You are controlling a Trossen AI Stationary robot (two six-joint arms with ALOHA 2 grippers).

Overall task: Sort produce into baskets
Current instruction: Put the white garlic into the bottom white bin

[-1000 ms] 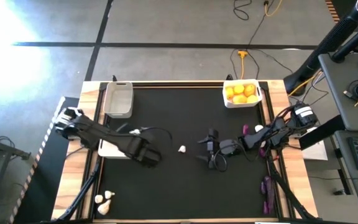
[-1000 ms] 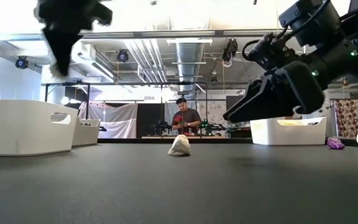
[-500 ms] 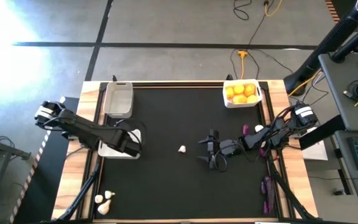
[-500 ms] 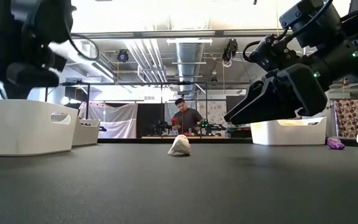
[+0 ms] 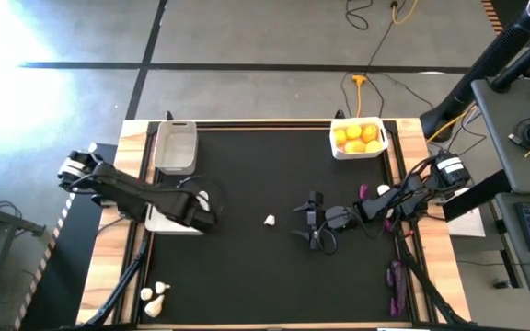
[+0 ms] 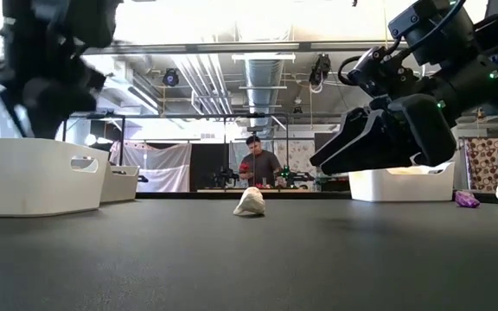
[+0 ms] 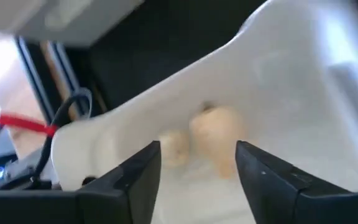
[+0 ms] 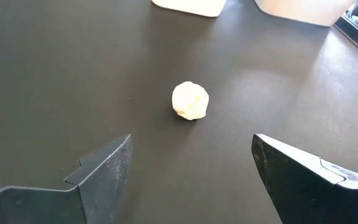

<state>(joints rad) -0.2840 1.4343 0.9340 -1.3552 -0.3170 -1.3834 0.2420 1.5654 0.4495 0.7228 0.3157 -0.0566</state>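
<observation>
My left gripper (image 7: 197, 155) is open above the white basket (image 7: 278, 74) at the table's left (image 5: 159, 221), pointing steeply down. Two whitish garlic bulbs (image 7: 215, 140) (image 7: 174, 146) lie inside the basket below its fingers. A third garlic bulb (image 5: 270, 220) (image 8: 191, 100) rests on the black mat near the middle. My right gripper (image 5: 307, 223) (image 8: 191, 143) stands open just right of that bulb, pointing at it and apart from it.
A greyish basket (image 5: 175, 147) stands at the far left. A white basket (image 5: 382, 140) holding yellow and orange citrus (image 5: 357, 136) stands at the far right. Three garlic bulbs (image 5: 155, 296) lie near the front left. Purple pieces (image 5: 394, 279) (image 5: 364, 191) lie along the right.
My left gripper has gone from over the mat toward the table's left edge and down, rolling at the wrist, and now stands over the white basket. The right arm and the bulb on the mat have kept still.
</observation>
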